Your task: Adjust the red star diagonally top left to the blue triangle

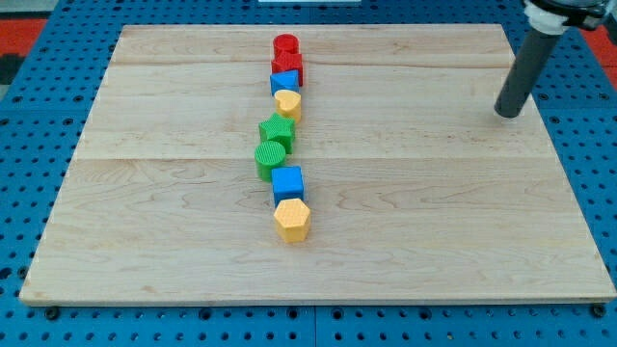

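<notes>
Nothing looks done yet — my tip (507,113), a bare rod holding nothing, sits well right of the column, where the red star (288,66) touches the blue triangle (282,82) from above.

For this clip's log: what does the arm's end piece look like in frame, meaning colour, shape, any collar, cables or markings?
My tip ends a straight, smooth, dark grey to black cylindrical rod with a blunt end. At the view's top the rod enters a white collar with a black part above it, cut off by the frame edge. No cables, labels or markings show. There is no gripper.
</notes>
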Tool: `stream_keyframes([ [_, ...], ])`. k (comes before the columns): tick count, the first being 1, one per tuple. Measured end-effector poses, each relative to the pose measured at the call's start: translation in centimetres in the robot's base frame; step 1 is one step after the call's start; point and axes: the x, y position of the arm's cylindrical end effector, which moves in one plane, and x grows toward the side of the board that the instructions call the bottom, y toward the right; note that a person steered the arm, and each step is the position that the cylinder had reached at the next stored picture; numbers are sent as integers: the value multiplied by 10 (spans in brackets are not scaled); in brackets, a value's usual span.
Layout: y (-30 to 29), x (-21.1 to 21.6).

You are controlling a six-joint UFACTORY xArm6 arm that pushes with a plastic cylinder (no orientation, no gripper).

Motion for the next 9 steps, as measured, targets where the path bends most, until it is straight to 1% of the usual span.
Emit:
stream_keyframes([
  [3, -3, 1],
  [4, -23, -6],
  [5, -57, -24],
  [7, -176, -56],
  [8, -226, -63],
  [9, -228, -64],
])
